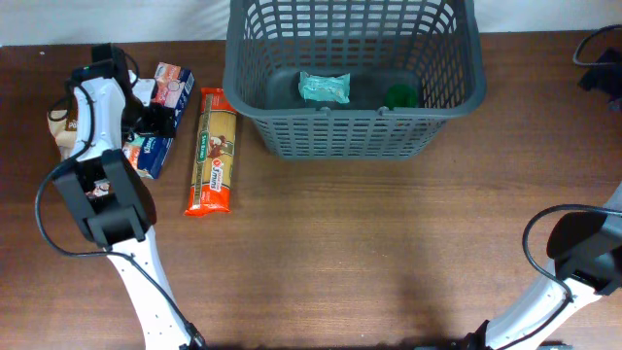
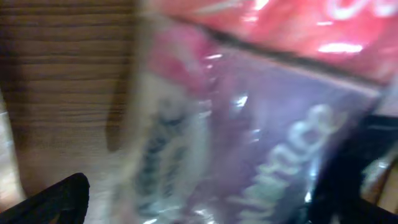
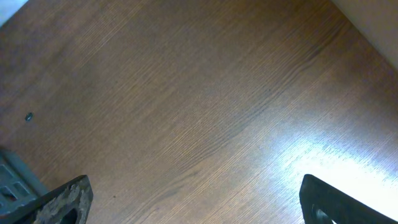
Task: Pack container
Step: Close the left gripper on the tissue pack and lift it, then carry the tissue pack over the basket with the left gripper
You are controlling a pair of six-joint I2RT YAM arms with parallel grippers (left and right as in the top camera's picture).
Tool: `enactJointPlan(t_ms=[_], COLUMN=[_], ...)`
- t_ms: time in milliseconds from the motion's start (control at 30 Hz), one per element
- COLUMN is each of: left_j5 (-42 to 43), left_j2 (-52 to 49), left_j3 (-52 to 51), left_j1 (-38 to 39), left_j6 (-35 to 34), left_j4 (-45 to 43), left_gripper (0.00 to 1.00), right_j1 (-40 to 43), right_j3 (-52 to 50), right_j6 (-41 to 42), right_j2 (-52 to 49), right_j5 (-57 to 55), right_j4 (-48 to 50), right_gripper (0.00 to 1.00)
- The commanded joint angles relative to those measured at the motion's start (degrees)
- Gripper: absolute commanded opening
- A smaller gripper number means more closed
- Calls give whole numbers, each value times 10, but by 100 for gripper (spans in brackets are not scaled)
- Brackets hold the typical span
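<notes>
Left tool (image 2: 199, 196): held wide, the jaws set apart at either side of a glossy red-and-purple packet (image 2: 261, 124) that fills the wrist view (the picture is blurred, so contact cannot be told). Nothing is seen to be gripped.
Left tool's place: poised over the packet cluster (image 1: 170, 86) at the far left of the tabletop (image 3: 199, 93).
Right tool (image 3: 199, 205): held wide and empty, with only bare wood seen below it. Its arm is placed at the near right, well apart from all the goods.
Beside the cluster: a long orange pasta packet (image 1: 212, 151) is laid flat just right of the cluster, between it and the container.
Container (image 1: 340, 136): set upright at the far middle of the tabletop, mouth up.
Contents: a teal packet (image 1: 324, 87) and a green item (image 1: 400, 95) are seen on its floor (the green one too small to be named).
Step in hand: a reach for the next packet is judged to be under way. The packing is judged partly done, since several packets lie outside.
Next move: one packet alone has to be enclosed and the jaws closed on it. It then has to be lifted over the thick rim, carried right and released onto free floor. Because the packets lie touching, a neighbour could be dragged along.
</notes>
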State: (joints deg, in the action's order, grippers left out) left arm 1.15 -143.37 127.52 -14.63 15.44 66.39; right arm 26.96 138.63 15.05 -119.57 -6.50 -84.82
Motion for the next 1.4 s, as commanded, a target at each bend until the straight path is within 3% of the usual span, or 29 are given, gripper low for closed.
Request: enactJointPlan(t_ms=[0,367,400,500,533,567,600,633,833,1067,1267,1367], left_j5=[28,18,12,-23,-42,-60,-81,-89,-96,-23,-6,-5], left_j2=[-11,-71,-75,-76,-76,-76,-76,-76,-76,-53,29,115], left_j3=[10,10,10,10,10,13,17,19,90,299,488,522], left_j1=[13,53,53,52,51,51,51,51,51,51,59,86], left_j6=[12,22,19,-7,-21,-36,-55,-63,-129,-162,-178,-178], left_j4=[3,9,9,6,3,3,3,3,45,157,216,228], left_gripper=[99,97,91,49,28,16,4,2,2,2,2,2], right_j1=[-3,-3,-3,-3,-3,-3,-3,-3,-3,-3,-3,-3], right_j3=[-3,-3,-3,-3,-3,-3,-3,-3,-3,-3,-3,-3], right_j6=[7,7,7,7,7,7,7,7,7,7,7,7], right_j2=[7,7,7,7,7,7,7,7,7,7,7,7], right_j5=[1,1,1,1,1,1,1,1,1,1,1,1], right_j4=[2,2,2,2,2,2,2,2,2,2,2,2], right_gripper=[99,99,99,99,99,99,99,99,99,99,99,99])
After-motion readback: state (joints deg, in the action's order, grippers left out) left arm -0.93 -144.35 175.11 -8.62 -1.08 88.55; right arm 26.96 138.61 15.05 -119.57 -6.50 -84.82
